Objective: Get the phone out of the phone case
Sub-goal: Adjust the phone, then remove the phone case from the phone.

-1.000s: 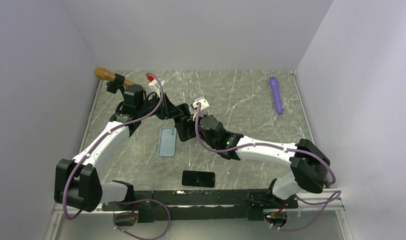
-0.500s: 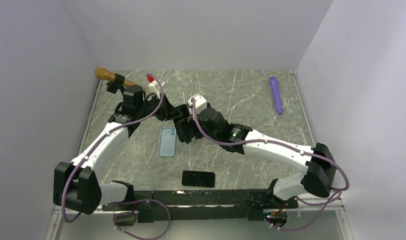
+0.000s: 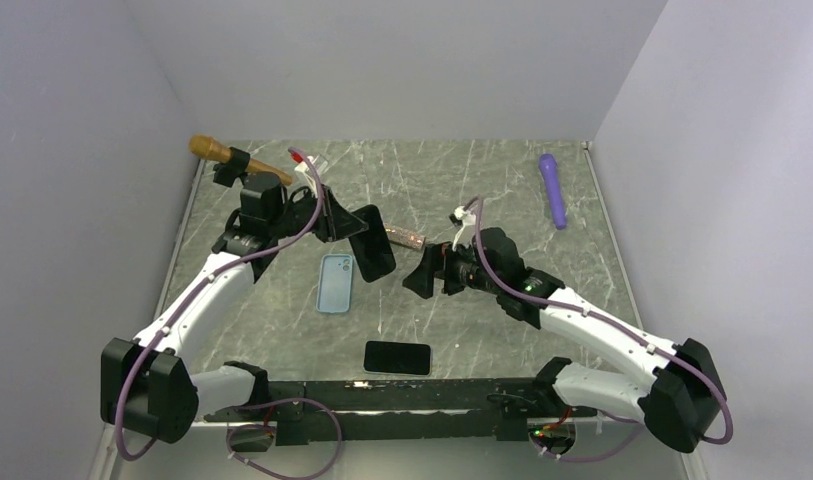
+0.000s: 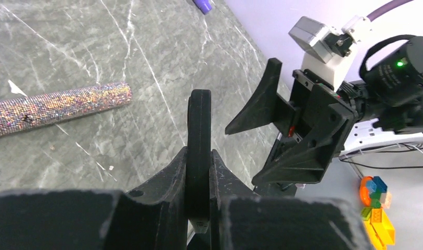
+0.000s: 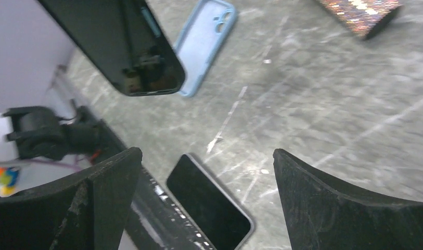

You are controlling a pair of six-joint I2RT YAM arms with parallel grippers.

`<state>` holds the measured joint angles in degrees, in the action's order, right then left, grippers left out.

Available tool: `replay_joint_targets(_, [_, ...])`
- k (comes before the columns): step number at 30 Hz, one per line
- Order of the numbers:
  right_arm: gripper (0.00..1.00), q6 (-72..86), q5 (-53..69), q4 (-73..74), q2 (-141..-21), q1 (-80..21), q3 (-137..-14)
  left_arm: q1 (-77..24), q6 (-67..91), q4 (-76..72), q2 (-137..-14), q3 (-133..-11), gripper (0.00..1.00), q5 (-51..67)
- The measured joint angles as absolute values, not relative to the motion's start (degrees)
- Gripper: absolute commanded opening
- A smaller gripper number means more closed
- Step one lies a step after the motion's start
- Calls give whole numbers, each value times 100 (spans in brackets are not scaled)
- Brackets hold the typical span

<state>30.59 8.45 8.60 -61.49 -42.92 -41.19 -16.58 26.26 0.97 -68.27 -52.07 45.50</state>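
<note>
My left gripper (image 3: 354,228) is shut on a black phone (image 3: 373,243) and holds it tilted above the table. In the left wrist view the phone (image 4: 199,120) stands edge-on between my fingers (image 4: 170,177). I cannot tell whether a case is on it. It also shows in the right wrist view (image 5: 120,47). An empty light blue phone case (image 3: 335,282) lies on the table just below it (image 5: 206,36). My right gripper (image 3: 423,272) is open and empty, a short way right of the held phone. A second black phone (image 3: 397,357) lies flat near the front edge (image 5: 209,200).
A glittery cylinder (image 3: 407,240) lies between the grippers (image 4: 58,107). A purple stick (image 3: 553,190) lies at the back right. A brown microphone-like object (image 3: 217,152) lies at the back left corner. White walls enclose the marble table (image 3: 502,200).
My right gripper has drawn back to the right, away from the held black phone, and is open. My left gripper still holds the phone. The glittery cylinder is now uncovered.
</note>
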Motion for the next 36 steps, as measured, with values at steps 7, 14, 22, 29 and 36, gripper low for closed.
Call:
replay_joint_targets(7, [86, 3927, 2147, -1179, -5911, -4154, -3116, -1669, 3072, -401, -6635, -4930, 0, 4659])
replay_joint_targets(14, [80, 5312, 2412, -3555, -6031, -4082, -2292, -1671, 4648, -1780, -5229, -3282, 0, 3846])
replay_joint_targets(22, [62, 6158, 2792, -5330, -6772, -4147, -2202, -1708, 5861, -2604, -3754, -2309, 0, 2401])
replay_joint_targets(29, [55, 6482, 2932, -6265, -7387, -4619, -2244, -1708, 6646, -3107, -3511, -1979, 0, 1929])
replay_joint_targets(36, [40, 6766, 2814, -7054, -7891, -4897, -2475, -1719, 7019, -3116, -3245, -1964, 0, 1798])
